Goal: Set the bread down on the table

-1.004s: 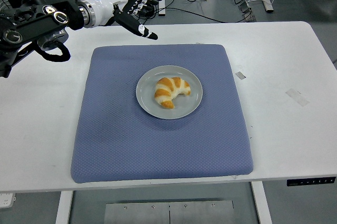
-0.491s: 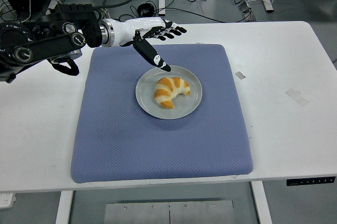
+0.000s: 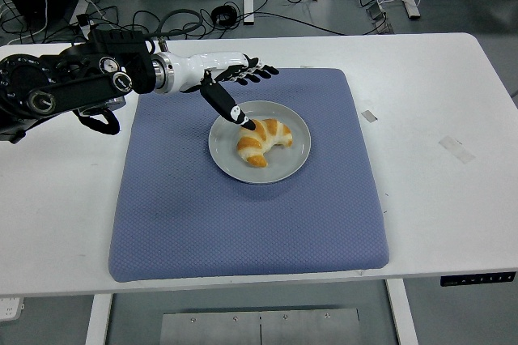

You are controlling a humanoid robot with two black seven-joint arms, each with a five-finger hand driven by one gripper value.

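Note:
A croissant-shaped bread (image 3: 264, 141), orange with white stripes, lies on a grey round plate (image 3: 296, 157) in the middle of a blue mat (image 3: 243, 215). My left hand (image 3: 241, 95) reaches in from the left, over the plate's far-left rim. Its fingers are spread and hold nothing. The thumb (image 3: 228, 106) points down to the bread's upper left end, while the other fingers (image 3: 255, 73) stretch out over the mat behind the plate. The right arm is out of view.
The blue mat covers the centre of the white table (image 3: 437, 118). Two small tape marks (image 3: 457, 149) lie on the table to the right. Cables and desk legs show on the floor beyond the far edge.
The left hand has travelled from the table's far left corner rightward and down, now hovering at the plate with its thumb tip near the bread. The bread and plate have not moved.

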